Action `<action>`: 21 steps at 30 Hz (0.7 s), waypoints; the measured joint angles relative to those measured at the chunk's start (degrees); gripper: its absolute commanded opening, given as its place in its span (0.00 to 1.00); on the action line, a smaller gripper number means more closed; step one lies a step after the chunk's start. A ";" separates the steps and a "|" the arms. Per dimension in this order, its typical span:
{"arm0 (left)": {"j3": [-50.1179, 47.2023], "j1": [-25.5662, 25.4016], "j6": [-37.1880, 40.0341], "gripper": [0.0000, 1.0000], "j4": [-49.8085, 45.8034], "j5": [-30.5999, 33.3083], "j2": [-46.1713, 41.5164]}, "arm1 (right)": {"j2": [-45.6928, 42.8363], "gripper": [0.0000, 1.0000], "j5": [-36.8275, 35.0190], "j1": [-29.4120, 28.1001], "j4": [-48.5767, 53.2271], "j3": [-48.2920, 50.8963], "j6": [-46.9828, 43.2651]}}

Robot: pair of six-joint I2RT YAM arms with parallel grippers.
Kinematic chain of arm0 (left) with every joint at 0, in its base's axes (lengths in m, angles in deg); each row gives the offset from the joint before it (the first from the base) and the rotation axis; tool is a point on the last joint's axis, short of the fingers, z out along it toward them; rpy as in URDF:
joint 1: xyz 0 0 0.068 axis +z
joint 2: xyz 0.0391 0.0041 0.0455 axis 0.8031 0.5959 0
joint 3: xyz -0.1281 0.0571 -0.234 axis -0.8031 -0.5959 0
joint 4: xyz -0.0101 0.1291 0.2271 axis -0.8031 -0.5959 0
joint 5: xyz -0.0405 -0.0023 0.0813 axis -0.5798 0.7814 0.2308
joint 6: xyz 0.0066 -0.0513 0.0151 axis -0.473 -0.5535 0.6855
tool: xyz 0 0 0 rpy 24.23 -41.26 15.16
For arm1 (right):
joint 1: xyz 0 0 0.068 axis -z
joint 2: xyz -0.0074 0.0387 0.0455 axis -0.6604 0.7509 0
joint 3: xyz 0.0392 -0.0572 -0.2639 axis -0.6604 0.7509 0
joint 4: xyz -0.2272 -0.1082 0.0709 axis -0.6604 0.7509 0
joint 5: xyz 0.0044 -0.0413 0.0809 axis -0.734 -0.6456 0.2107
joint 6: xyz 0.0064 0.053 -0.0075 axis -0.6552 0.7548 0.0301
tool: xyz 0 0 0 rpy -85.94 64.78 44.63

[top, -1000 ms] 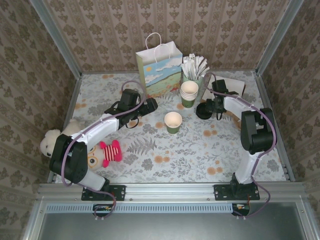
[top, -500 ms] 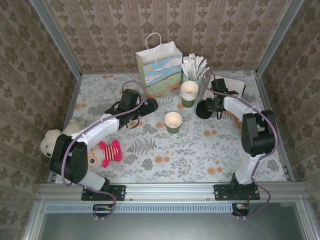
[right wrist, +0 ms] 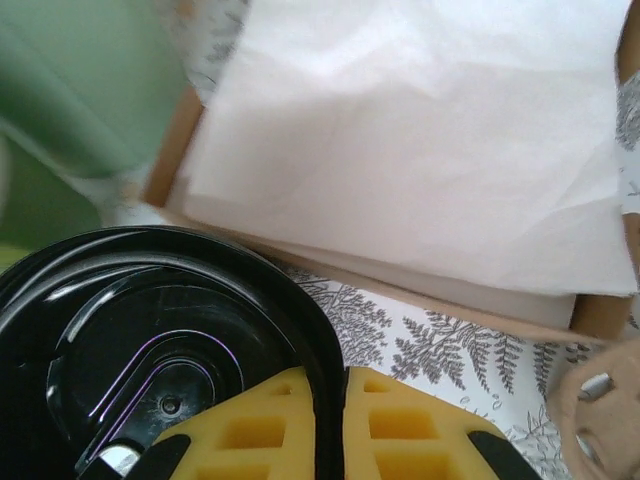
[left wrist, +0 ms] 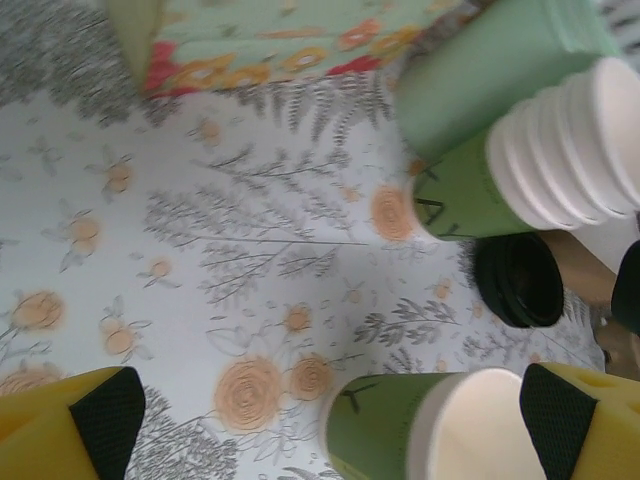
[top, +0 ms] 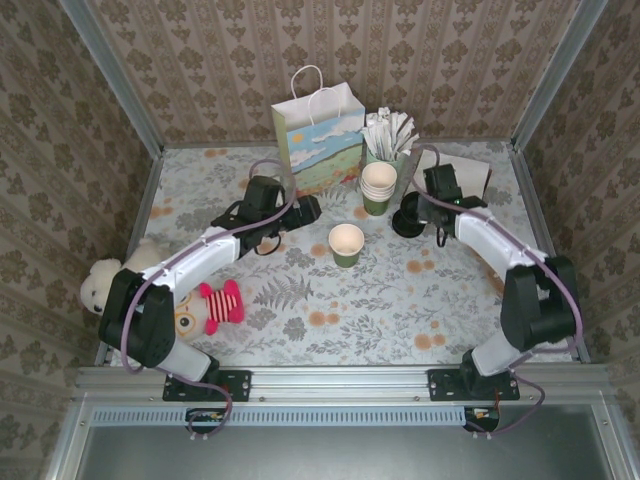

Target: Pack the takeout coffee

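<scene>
Pinching the rim of a loose black lid, the right claw (right wrist: pixel 330 420) is sitting nearly closed, one pad over the lid, one outside it. Another black lid is lying on the surface (top: pixel 300 300), far right, just right of the stacked cups (top: pixel 378 187). Left claw (top: pixel 303 210) is hanging wide open, gripping nothing, near the lone open cup (top: pixel 346 243).

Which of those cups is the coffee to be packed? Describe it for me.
Start at the gift bag at the back and go right, to the stack of cups. The coffee stands in front of that stack, to the left; it stands alone and wears no lid.
</scene>
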 measured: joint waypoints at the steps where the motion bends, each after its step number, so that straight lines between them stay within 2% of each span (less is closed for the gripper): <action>1: 1.20 -0.74 1.07 1.00 -0.11 0.00 0.00 | -1.95 0.08 -1.64 -1.73 -0.79 0.83 0.24; 6: 10.49 -3.78 9.33 1.00 0.98 -2.49 0.24 | -10.19 0.08 -8.66 -10.88 -6.95 2.80 2.23; 9: 15.50 -4.26 13.25 1.00 1.99 -3.98 1.46 | -11.82 0.08 -10.73 -14.01 -10.29 2.84 3.23; 13: 20.06 -4.26 18.69 1.00 2.67 -6.43 4.81 | -11.61 0.09 -11.52 -16.44 -12.46 2.49 3.87; 18: 25.79 -4.85 27.58 1.00 -2.32 -7.76 8.74 | -8.94 0.09 -10.82 -17.49 -14.56 -1.53 3.85; 21: 28.46 -4.90 28.68 0.92 -3.80 -7.78 9.35 | -8.02 0.09 -10.01 -17.68 -15.02 -4.07 3.87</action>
